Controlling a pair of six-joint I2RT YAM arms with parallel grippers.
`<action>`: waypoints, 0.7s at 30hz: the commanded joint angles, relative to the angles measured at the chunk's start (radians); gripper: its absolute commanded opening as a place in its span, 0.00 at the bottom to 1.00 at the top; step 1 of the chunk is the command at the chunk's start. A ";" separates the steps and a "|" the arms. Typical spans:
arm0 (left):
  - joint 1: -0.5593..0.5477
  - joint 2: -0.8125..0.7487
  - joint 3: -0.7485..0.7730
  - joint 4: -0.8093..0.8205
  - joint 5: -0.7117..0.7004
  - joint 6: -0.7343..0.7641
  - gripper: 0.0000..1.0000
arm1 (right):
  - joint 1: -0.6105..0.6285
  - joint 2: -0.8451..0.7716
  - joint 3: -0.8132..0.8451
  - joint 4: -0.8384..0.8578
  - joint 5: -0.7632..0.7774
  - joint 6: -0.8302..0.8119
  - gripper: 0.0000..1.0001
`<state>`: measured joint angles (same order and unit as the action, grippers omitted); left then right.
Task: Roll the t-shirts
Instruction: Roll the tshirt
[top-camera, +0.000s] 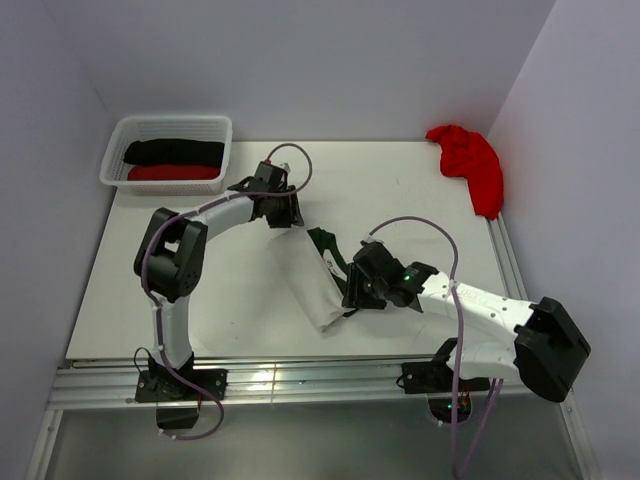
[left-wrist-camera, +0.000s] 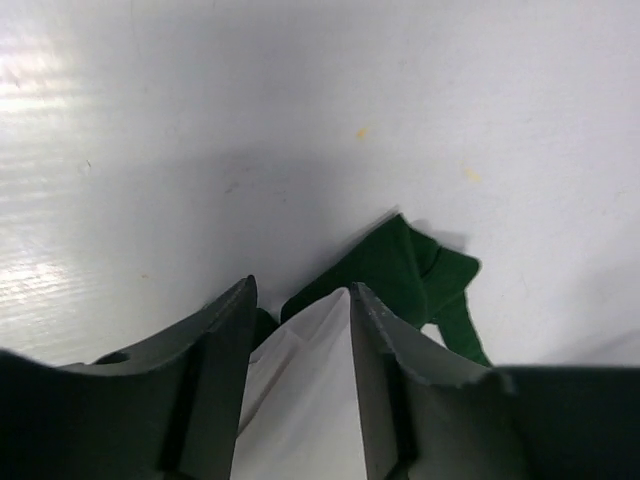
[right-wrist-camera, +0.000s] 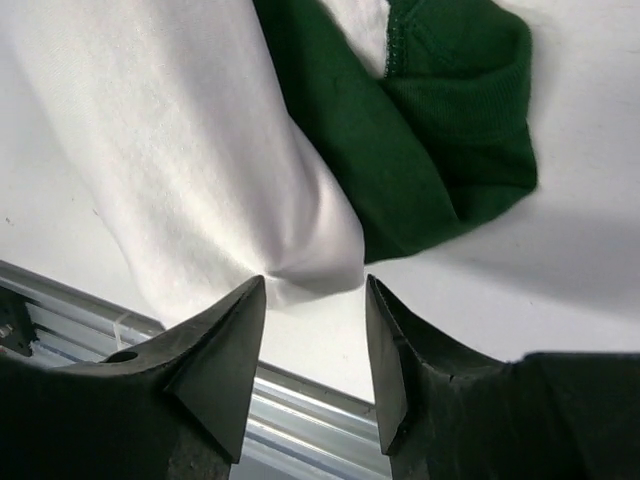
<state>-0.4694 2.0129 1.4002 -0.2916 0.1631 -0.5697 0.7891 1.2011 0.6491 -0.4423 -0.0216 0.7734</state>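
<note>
A white t-shirt (top-camera: 305, 280) with dark green sleeves (top-camera: 325, 245) lies folded into a long narrow strip slanting across the table's middle. My left gripper (top-camera: 283, 218) sits at its far end. In the left wrist view its jaws (left-wrist-camera: 300, 290) stand apart with a ridge of white cloth (left-wrist-camera: 300, 400) rising between them and a green sleeve (left-wrist-camera: 400, 265) beyond. My right gripper (top-camera: 350, 295) is at the strip's near end; its jaws (right-wrist-camera: 314, 285) are open, with the end of the white cloth (right-wrist-camera: 180, 130) between their tips. A plain red t-shirt (top-camera: 470, 160) lies crumpled at the back right.
A white lattice basket (top-camera: 170, 122) at the back left holds a rolled black t-shirt (top-camera: 175, 151) and a rolled red one (top-camera: 175, 172). The metal rail (right-wrist-camera: 300, 400) of the table's near edge runs just below the right gripper. Walls close in left, back and right.
</note>
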 joint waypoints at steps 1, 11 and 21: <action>0.014 -0.089 0.097 -0.050 -0.004 0.027 0.49 | 0.009 -0.054 0.040 -0.075 0.060 -0.002 0.54; 0.098 -0.322 -0.027 -0.109 -0.005 -0.031 0.88 | 0.016 -0.163 0.150 -0.084 0.104 -0.187 1.00; 0.132 -0.650 -0.575 0.167 0.105 -0.214 0.91 | 0.039 -0.081 0.267 -0.064 0.103 -0.267 1.00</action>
<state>-0.3515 1.4025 0.9150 -0.2455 0.2142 -0.7067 0.8120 1.1076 0.8742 -0.5331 0.0849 0.5552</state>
